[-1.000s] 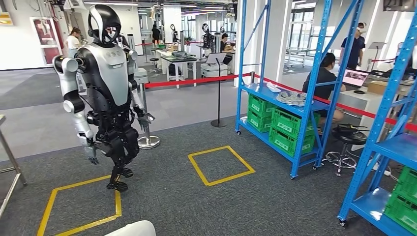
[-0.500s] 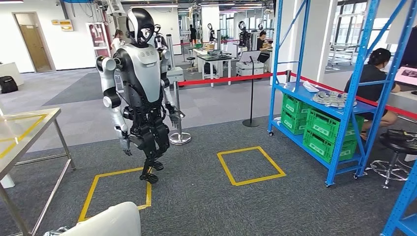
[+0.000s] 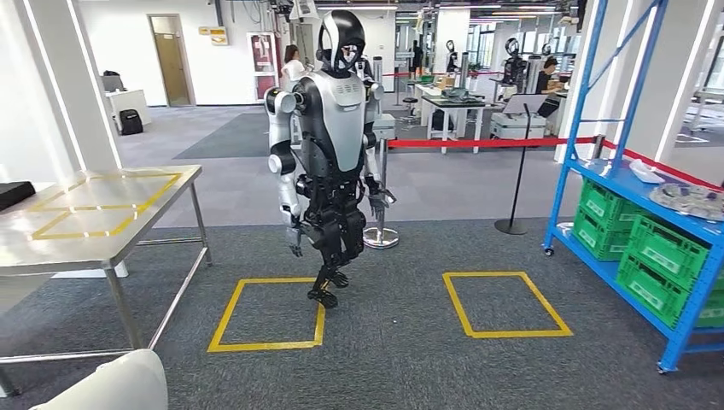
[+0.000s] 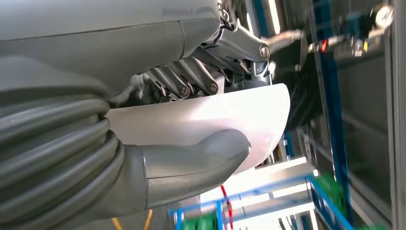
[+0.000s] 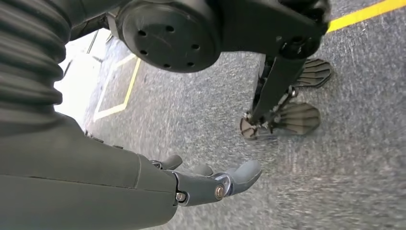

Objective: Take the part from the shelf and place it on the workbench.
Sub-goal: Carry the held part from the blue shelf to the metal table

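Left hand (image 4: 191,120) grips smooth white curved part (image 4: 201,120), thumb across its face; part also pokes up at lower left of head view (image 3: 111,384). Right hand (image 5: 210,182) hangs empty over grey carpet, fingers loosely apart. Steel-topped workbench with yellow tape (image 3: 94,218) stands at left

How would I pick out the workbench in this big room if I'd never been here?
Find the other humanoid robot standing on the grey carpet in mid-room. The workbench is the metal table on its far left, by the white pillar. Unlike the blue shelves with green crates, it has a shiny steel top marked with yellow tape squares.
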